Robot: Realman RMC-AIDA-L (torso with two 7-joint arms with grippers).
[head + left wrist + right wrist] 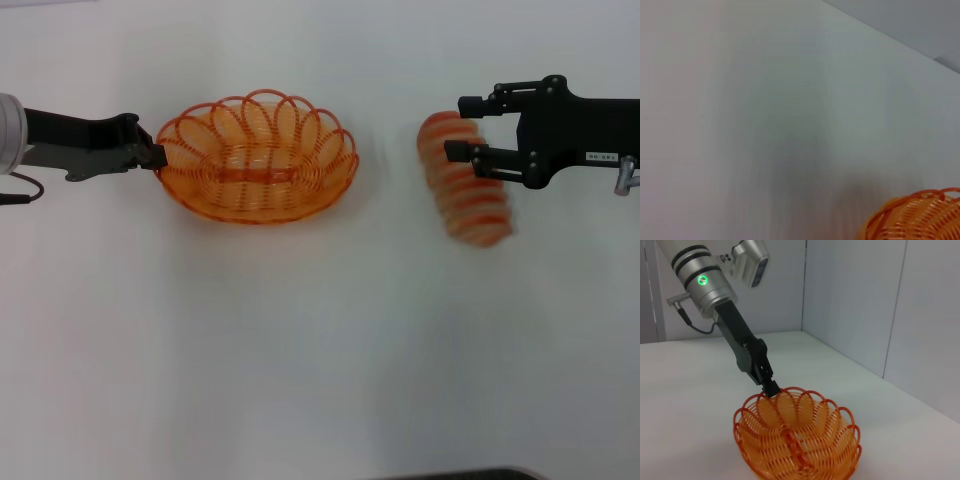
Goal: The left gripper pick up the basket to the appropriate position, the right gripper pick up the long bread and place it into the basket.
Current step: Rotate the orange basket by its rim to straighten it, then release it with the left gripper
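White table [300,380] spans the whole head view. My left arm comes in from the left side, my right arm from the right. Basket [258,160] sits left of centre on the table, empty, upright; its looped rim also shows in the left wrist view [920,215] and mostly in the right wrist view [797,440]. Long bread [465,185] lies well apart to the right of the basket, blurred, angled. My left gripper [155,155] is pinched narrow on the basket's left rim, seen too in the right wrist view [771,388]. My right gripper [455,127] is part open, fingers [470,152] well above the bread's upper end, not clamped.
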